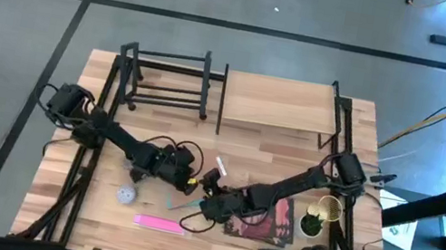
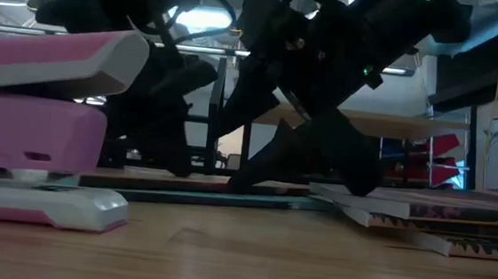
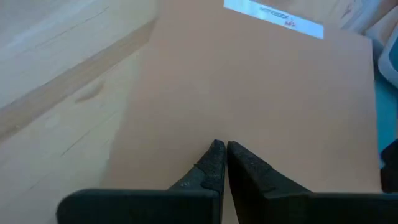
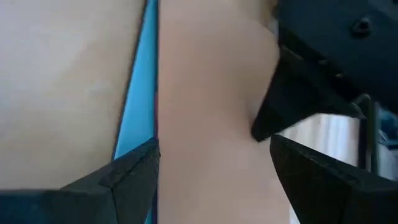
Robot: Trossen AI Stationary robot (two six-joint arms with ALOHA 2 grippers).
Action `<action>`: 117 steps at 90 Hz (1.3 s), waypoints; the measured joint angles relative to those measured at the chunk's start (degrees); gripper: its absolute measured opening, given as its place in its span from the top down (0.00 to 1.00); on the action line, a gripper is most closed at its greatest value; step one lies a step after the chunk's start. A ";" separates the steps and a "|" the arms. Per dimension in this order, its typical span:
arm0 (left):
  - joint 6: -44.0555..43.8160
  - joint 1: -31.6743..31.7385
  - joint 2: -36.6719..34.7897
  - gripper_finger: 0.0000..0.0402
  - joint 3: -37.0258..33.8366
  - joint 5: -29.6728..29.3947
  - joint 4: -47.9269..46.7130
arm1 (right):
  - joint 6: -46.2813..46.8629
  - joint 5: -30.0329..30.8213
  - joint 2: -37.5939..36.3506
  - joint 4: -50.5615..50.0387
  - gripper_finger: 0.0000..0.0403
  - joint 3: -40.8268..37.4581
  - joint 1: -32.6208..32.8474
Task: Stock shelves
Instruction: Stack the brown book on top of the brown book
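Here, near the table's (image 1: pixel 97 213) middle, both grippers meet over a thin flat tan folder (image 3: pixel 261 99). The left gripper (image 3: pixel 222 160) is pinched closed on its face; the right gripper (image 4: pixel 211 162) spreads wide across its edge. It looks light, floppy and slick, best gripped by an edge. Along the far edge wait the wooden shelf (image 1: pixel 277 102) and black rack (image 1: pixel 167 78).

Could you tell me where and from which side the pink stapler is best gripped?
Probably from above, fingers closing across the narrow middle of the pink stapler. It lies flat on the table with both long sides clear, and its length looks too great to span end to end.
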 joint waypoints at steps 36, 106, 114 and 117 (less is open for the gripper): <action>0.52 -0.24 0.07 1.00 -0.15 0.96 2.51 | 1.07 -1.54 -0.26 -3.53 0.29 0.28 1.83; -0.55 -4.30 -3.76 1.00 3.63 -13.51 -4.67 | 10.02 -13.36 -0.33 -4.97 0.29 0.22 -0.62; -2.04 -2.91 -1.32 1.00 3.63 -11.16 -6.28 | 9.15 -13.33 -0.32 -4.42 0.29 0.22 -0.93; -2.20 -2.45 -0.31 1.00 3.64 -10.78 -6.04 | 8.28 -13.25 -0.30 -4.36 0.29 0.22 -0.94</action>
